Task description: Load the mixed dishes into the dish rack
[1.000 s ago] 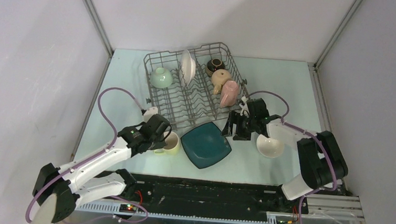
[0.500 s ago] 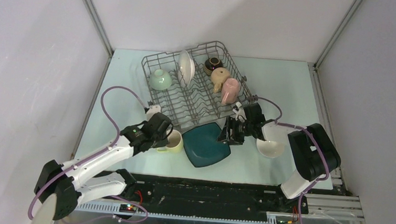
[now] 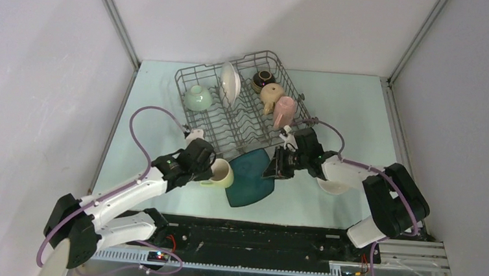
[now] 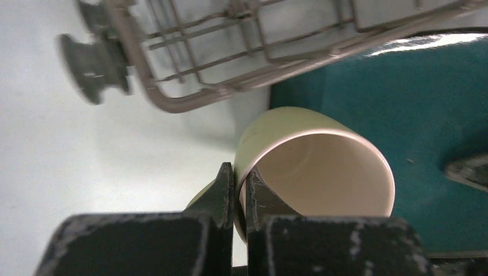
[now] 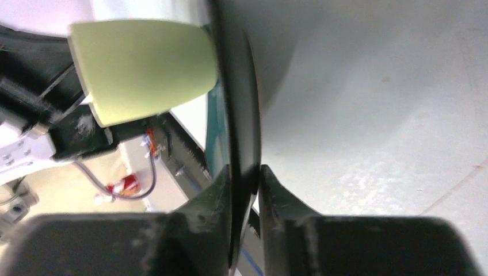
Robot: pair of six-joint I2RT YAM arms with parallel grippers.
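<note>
The yellow mug is tipped on its side just above the table, my left gripper shut on its rim, one finger inside and one outside. The dark teal square plate stands tilted, its right edge raised, and my right gripper is shut on that edge. Behind them the grey wire dish rack holds a pale green bowl, an upright white plate, a brown bowl, a tan mug and a pink mug.
A white bowl sits on the table under the right forearm, partly hidden by it. The rack's near corner lies close ahead of the yellow mug, which hangs over the teal plate. Grey walls enclose the table.
My right gripper moved left, closed on the teal plate's right edge and tipped the plate up. The left gripper shifted slightly right, carrying the already tilted yellow mug along.
</note>
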